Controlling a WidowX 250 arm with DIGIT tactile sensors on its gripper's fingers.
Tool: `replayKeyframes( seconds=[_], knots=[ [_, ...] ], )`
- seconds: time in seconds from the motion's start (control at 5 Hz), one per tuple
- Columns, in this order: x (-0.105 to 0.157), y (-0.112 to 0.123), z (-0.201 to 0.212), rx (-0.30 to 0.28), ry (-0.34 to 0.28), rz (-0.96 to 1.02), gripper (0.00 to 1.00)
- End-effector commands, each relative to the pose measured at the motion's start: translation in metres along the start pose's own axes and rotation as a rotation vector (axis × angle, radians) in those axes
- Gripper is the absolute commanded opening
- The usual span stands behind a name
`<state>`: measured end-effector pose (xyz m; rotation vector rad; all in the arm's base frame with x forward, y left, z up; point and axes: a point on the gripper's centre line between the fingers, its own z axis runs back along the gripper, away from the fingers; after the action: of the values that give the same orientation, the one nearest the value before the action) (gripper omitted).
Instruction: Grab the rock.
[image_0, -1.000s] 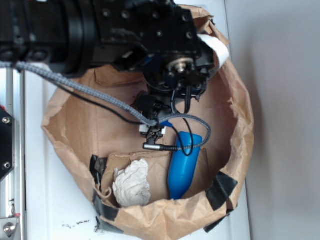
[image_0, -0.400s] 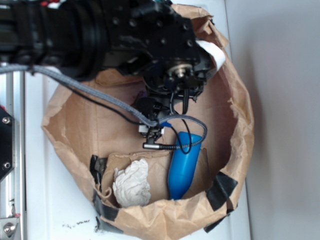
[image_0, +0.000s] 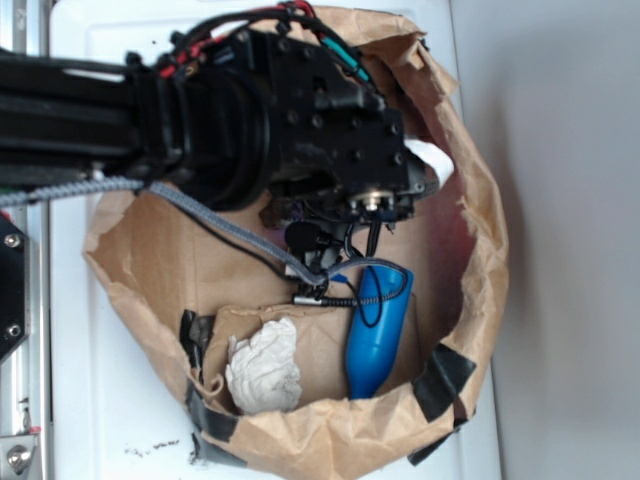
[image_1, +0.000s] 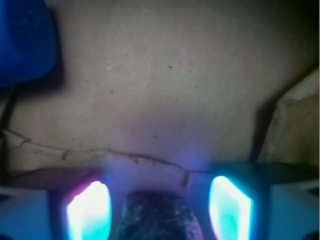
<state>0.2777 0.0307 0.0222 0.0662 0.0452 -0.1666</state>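
Rock (image_1: 157, 216): small, dark, rough-surfaced; seen in the wrist view at the bottom edge, lying on brown paper between the two glowing fingers (image_1: 89, 210). A gap shows on each side of it, so the pads are not touching it. In the exterior view it is hidden under the arm.

Tool (image_1: 159, 210): released, jaws spread wide to either side of the rock, lowered close to the paper floor. The exterior view shows only the black wrist housing (image_0: 330, 120) above it, with a grey braided cable (image_0: 225, 225) looping down.

Paper bag (image_0: 480, 250): brown, rolled-down rim, patched with black tape (image_0: 440, 380), resting on the white counter (image_0: 110, 420). It holds everything listed here.

Blue bottle (image_0: 378, 335): plastic, lying on the bag floor near the front rim; one corner shows at the upper left of the wrist view.

White paper ball (image_0: 264, 366): crumpled, just beside the bottle, apart from the rock.
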Motion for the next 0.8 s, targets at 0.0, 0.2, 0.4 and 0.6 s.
replayKeyframes(
  seconds=[0.0, 0.2, 0.4, 0.6],
  knots=[
    [0.004, -0.002, 0.012, 0.006, -0.094, 0.004, 0.0],
    [0.005, -0.002, 0.012, 0.001, -0.114, 0.014, 0.0],
    [-0.019, 0.005, 0.044, -0.023, -0.156, 0.035, 0.0],
    [-0.033, 0.013, 0.07, -0.076, -0.188, 0.049, 0.0]
  ],
)
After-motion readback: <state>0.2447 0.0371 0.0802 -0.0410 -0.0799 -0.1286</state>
